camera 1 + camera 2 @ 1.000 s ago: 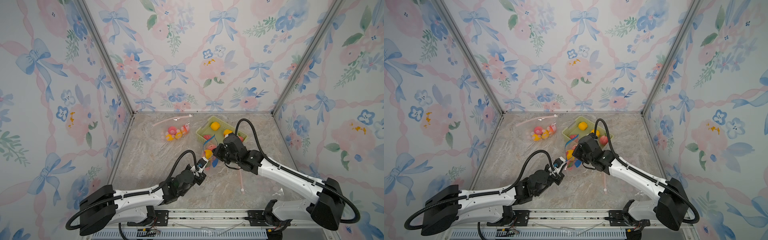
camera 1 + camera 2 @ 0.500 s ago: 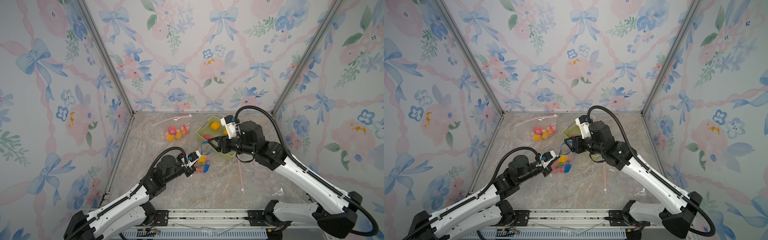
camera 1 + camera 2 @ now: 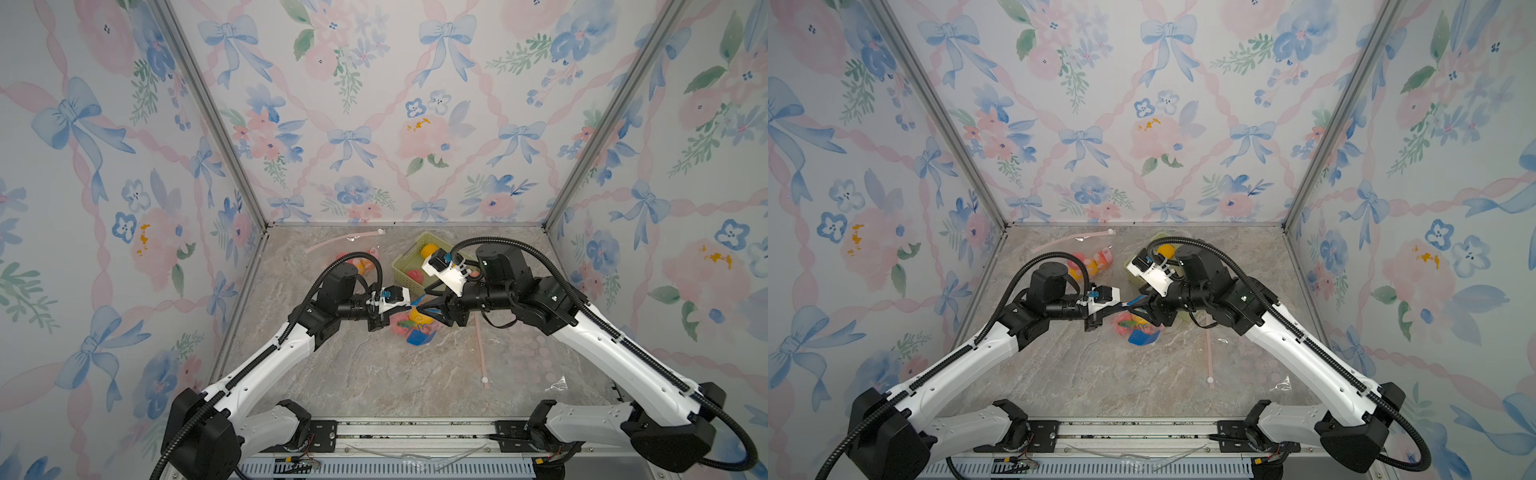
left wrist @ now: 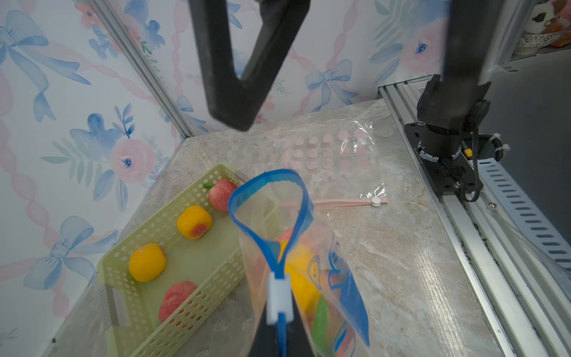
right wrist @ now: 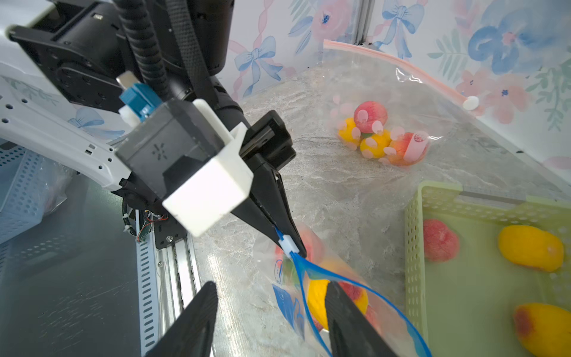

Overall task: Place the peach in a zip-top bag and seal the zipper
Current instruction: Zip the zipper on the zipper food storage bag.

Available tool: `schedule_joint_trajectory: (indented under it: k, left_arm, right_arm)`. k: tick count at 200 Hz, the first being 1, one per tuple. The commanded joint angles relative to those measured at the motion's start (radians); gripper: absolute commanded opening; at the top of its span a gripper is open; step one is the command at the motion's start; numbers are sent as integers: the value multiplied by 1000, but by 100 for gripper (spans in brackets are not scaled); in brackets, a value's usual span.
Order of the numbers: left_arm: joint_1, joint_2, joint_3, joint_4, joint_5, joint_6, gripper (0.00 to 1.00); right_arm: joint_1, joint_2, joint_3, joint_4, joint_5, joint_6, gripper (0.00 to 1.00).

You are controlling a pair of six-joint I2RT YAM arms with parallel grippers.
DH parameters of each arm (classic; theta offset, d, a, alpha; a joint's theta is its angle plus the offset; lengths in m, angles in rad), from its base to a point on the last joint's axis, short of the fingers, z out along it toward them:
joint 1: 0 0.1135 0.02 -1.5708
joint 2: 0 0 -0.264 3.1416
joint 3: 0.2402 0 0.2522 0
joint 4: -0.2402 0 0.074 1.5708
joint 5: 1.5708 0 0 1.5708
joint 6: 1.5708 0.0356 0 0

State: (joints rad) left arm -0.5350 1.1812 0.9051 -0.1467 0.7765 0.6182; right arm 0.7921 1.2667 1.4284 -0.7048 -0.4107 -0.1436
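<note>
Presently noted marbled tabletop enclosed by floral bow-print walls. Found left gripper clamped on blue-rimmed zip-top bag at its white slider, right gripper spread wide at the open mouth. Located peach inside bag, beside green basket.

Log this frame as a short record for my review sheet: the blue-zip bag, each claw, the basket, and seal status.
blue-zip bag: mouth gaping open, peaches inside
left claw: shut on the bag's zipper end, at the white slider
right claw: open, at the bag's mouth
green basket: four more peaches in it
seal: not yet done
</note>
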Motion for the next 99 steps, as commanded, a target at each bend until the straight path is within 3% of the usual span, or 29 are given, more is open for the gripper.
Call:
schedule_joint_trajectory:
  k: [1, 99]
  left_arm:
    - [9, 37, 57, -121, 119, 96, 0]
    - [14, 61, 99, -162, 190, 110, 0]
  right_arm:
    - [18, 34, 34, -49, -30, -103, 56]
    - [27, 89, 20, -32, -51, -153, 39]
